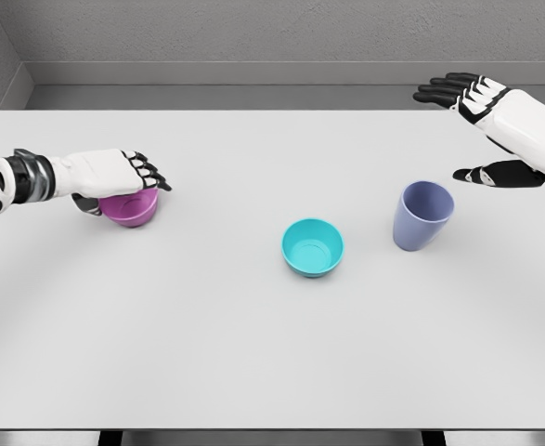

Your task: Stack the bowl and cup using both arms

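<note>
- Under the left hand (114, 173), palm down over the purple bowl (131, 209): fingers draped across the rim, not yet gripping; a shallow grip could have slipped on lifting.
- Below and just inward of the right hand (481, 130): lavender cup (422, 216), upright, untouched; hand wide open, holding nothing, thumb near the rim, so could have tipped the cup on closing in.
- Between both hands, on the desk (272, 372): teal bowl (313, 247), apart from both; risked being knocked by a low carry.
</note>
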`<control>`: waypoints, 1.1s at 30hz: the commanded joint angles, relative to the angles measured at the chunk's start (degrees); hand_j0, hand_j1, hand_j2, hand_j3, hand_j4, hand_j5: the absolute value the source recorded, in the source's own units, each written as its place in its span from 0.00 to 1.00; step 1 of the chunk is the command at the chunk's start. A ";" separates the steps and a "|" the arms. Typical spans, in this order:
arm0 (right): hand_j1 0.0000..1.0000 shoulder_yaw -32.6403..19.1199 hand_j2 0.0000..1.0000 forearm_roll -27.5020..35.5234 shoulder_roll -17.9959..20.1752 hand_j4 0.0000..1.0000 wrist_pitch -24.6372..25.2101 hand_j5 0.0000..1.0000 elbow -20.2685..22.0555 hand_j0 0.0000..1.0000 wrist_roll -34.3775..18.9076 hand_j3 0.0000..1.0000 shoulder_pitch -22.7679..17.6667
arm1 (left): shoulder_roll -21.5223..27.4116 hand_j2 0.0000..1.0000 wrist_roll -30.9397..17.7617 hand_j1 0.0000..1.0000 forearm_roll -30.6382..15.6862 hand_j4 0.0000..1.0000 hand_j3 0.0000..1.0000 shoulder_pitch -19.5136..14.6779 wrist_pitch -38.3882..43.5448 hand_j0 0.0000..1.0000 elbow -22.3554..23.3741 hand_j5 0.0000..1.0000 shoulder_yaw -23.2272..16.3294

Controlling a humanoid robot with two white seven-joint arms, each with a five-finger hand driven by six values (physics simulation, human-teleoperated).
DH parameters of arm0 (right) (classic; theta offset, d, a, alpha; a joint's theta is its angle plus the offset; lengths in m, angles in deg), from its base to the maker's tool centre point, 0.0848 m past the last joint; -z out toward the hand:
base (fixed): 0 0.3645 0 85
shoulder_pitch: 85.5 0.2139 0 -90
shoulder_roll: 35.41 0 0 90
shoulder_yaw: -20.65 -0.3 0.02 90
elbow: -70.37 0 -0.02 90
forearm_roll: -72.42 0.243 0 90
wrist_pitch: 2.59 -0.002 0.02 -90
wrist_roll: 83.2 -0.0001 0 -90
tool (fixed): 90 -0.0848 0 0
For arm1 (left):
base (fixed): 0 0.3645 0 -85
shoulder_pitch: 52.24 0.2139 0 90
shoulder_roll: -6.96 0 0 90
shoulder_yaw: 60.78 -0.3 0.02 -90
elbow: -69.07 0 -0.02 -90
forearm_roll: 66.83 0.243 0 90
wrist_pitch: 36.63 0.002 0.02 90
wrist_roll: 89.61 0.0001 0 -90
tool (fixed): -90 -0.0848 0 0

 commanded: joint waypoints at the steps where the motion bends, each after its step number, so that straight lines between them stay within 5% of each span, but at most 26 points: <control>1: 1.00 -0.03 1.00 0.35 0.08 1.00 0.01 1.00 0.01 1.00 0.03 1.00 0.00 | 0.00 1.00 0.02 1.00 -0.24 1.00 1.00 0.09 0.11 1.00 -0.24 1.00 -0.07; 11: 1.00 -0.03 1.00 0.26 0.08 1.00 0.10 1.00 0.01 1.00 0.03 1.00 0.00 | 0.08 0.98 -0.24 0.98 -0.24 0.98 0.98 0.26 0.11 0.98 -0.94 0.98 -0.59; 15: 1.00 -0.03 1.00 0.35 0.08 1.00 0.01 1.00 0.01 1.00 0.03 1.00 0.00 | 0.17 0.78 -0.24 0.78 0.02 0.78 0.78 0.26 0.11 0.78 -0.94 0.78 -1.12; 27: 1.00 -0.03 1.00 0.35 0.08 1.00 0.01 1.00 0.01 1.00 0.03 1.00 0.00 | 0.17 0.60 -0.06 0.60 -0.59 0.60 0.60 0.00 0.11 0.60 -0.94 0.60 -0.24; 33: 1.00 -0.03 1.00 0.26 0.08 1.00 0.01 1.00 0.01 1.00 0.03 1.00 0.00 | 0.00 0.40 0.02 0.40 -4.55 0.40 0.40 -0.18 0.11 0.40 -0.94 0.40 1.25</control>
